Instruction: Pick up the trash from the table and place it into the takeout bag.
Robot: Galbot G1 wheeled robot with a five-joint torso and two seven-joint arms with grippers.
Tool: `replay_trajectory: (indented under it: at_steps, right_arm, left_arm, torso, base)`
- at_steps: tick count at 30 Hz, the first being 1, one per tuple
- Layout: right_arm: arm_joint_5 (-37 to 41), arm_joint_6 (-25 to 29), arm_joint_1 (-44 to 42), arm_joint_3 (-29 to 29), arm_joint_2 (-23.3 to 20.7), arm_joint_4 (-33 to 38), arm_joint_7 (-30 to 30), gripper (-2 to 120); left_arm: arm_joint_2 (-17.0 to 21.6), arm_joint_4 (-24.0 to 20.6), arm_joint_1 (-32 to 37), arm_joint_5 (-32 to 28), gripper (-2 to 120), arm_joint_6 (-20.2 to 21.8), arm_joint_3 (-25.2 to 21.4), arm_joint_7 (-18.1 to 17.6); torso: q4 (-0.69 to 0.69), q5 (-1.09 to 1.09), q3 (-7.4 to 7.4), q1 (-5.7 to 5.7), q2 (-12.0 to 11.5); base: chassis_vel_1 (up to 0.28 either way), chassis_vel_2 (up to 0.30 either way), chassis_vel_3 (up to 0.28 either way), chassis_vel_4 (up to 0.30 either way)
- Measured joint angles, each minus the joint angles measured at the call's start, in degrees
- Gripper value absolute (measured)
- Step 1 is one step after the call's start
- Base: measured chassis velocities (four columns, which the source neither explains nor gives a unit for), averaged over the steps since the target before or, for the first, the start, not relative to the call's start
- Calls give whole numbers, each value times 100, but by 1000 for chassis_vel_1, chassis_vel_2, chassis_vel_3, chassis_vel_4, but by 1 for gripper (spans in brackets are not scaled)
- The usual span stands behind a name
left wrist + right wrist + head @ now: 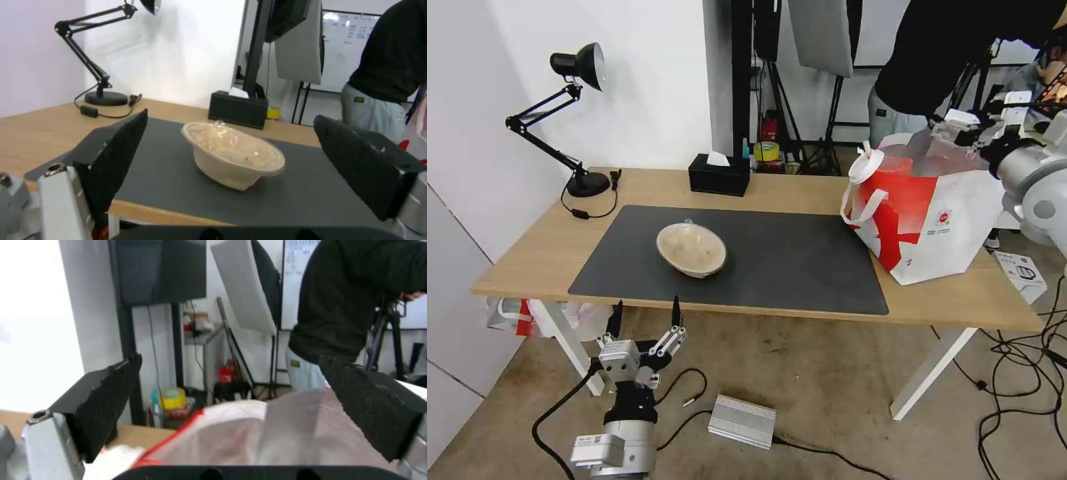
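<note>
A shallow beige soiled bowl [692,249] [231,156], covered with clear film, rests tilted on the dark grey mat [800,267] in the middle of the table [547,257]. My left gripper [647,310] [230,116] is open, held low in front of the table's front edge and facing the bowl from a short distance. The red-and-white takeout bag [934,220] [276,433] stands open on the table's right end. A white round lid [865,165] pokes up at its left rim. Just above the bag's mouth, my right gripper [970,127] [230,359] is open and holds nothing.
A black desk lamp [577,120] stands at the table's far left and a black tissue box [718,175] at the back edge. A person in black [954,53] leans behind the bag. On the floor lie a silver box [742,421] and cables.
</note>
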Motion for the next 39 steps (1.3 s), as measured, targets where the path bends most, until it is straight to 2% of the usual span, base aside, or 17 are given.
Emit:
replay_trajectory:
  at_steps: [11, 17, 25, 39]
  right_arm:
    - [9, 488, -993, 467, 108, 786, 383, 100]
    - [-282, 1261, -1578, 518, 229, 1147, 720, 100]
    - [-698, 1867, -2094, 628, 420, 1603, 1015, 100]
    - [-1588, 2106, -3161, 884, 789, 2389, 1364, 100]
  left_arm:
    - [17, -6, -16, -26, 100, 1, -27, -10]
    - [50, -32, -46, -118, 100, 9, -81, -12]
    - [68, -44, -53, -133, 100, 15, -89, -15]
    - [55, -45, -66, -130, 100, 15, -105, -19]
  torso:
    - [0, -1, 0, 0, 0]
    - [0, 0, 0, 0, 0]
    - [0, 0, 0, 0, 0]
    - [0, 0, 0, 0, 0]
  base:
    - [0, 0, 0, 0]
    - [0, 0, 0, 0]
    - [0, 0, 0, 0]
    - [0, 0, 0, 0]
